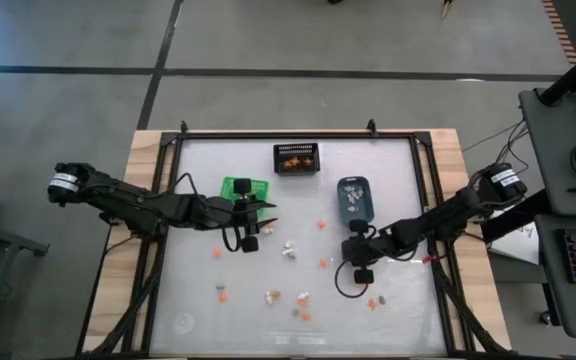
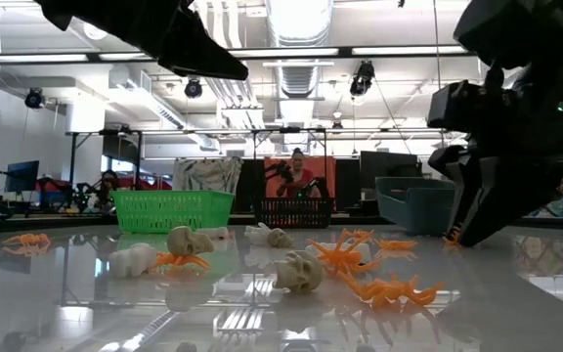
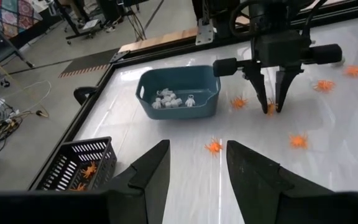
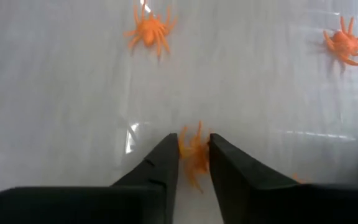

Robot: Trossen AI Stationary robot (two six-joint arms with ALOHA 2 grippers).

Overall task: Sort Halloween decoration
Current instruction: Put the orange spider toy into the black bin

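Small orange spiders and white or tan skulls lie scattered on the white table; the low view shows a skull and a spider up close. My right gripper points down near the blue-grey bin, shut on one orange spider; it also shows in the left wrist view as the right gripper. My left gripper hovers open beside the green bin, holding nothing; its fingers stand partly apart. My right gripper pinches the orange spider's body between its two fingers, coming from above and pointing down. The spider shows at the fingers' free ends, down at the table surface. Its legs stick out past the fingers.
The black mesh bin at the far edge holds orange spiders. The blue-grey bin holds white trinkets. The green bin stands left of centre. More trinkets lie near the table's near edge. A raised frame borders the table.
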